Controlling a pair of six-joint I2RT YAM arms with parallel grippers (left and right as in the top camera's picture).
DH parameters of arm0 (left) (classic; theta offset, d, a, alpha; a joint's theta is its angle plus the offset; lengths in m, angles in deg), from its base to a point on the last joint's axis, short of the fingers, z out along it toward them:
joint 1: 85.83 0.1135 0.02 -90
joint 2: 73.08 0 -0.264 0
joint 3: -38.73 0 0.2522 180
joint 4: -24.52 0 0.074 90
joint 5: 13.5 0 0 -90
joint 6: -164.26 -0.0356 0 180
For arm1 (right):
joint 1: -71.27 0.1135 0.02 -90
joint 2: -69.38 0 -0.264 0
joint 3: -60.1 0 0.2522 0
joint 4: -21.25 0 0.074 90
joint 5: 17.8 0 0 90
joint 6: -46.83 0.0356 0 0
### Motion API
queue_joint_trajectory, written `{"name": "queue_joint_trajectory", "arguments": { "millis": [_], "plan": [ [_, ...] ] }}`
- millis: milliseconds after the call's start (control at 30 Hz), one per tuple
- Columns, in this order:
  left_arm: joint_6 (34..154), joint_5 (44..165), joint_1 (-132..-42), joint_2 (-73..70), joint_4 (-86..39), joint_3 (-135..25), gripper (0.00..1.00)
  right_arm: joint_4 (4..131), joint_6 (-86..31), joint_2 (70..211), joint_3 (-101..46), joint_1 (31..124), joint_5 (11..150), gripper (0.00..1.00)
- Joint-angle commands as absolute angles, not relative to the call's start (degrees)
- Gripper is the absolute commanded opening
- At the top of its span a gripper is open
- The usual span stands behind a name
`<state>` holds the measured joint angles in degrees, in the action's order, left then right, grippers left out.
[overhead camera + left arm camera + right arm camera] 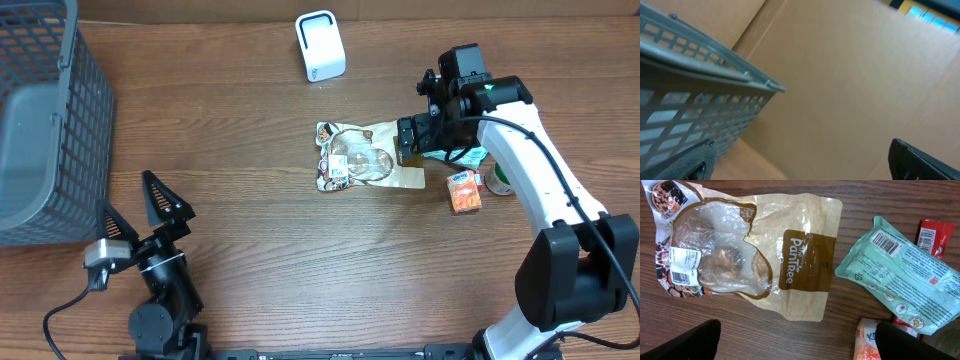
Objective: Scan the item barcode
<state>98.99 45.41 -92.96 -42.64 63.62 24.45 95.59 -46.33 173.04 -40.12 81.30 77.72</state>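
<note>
A tan pouch [365, 157] with a clear window lies flat mid-table; in the right wrist view the pouch [765, 255] bears a white barcode label [682, 265] at its left end. A white scanner [320, 45] stands upright at the back. My right gripper [418, 137] hangs over the pouch's right end, open [800, 345], with nothing between its fingers. My left gripper [126, 192] stands open at the front left, holding nothing [800, 170].
A grey mesh basket [40, 120] fills the left side, its wall [690, 100] close to the left gripper. Right of the pouch lie a mint packet [900, 275], a red packet [932, 235] and an orange packet [463, 190].
</note>
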Motion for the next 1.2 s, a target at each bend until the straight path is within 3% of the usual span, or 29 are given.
{"name": "queue_joint_trajectory", "arguments": {
  "millis": [0,533,967,1167],
  "plan": [
    [97.39,45.96,-92.94,-42.77,61.43,24.69,1.00,95.32,-46.14,172.56,-39.86,81.36,77.41,1.00],
    [97.37,56.64,-92.98,-42.77,46.20,24.69,1.00,95.35,-46.14,172.56,-39.86,81.36,77.41,1.00],
    [97.00,56.73,-92.98,-43.14,7.12,24.69,1.00,95.32,-46.14,172.56,-39.86,81.36,77.41,1.00],
    [96.74,56.67,-92.98,-42.36,7.89,24.60,1.00,95.32,-46.14,172.56,-39.86,81.38,77.41,1.00]
  ]
}}
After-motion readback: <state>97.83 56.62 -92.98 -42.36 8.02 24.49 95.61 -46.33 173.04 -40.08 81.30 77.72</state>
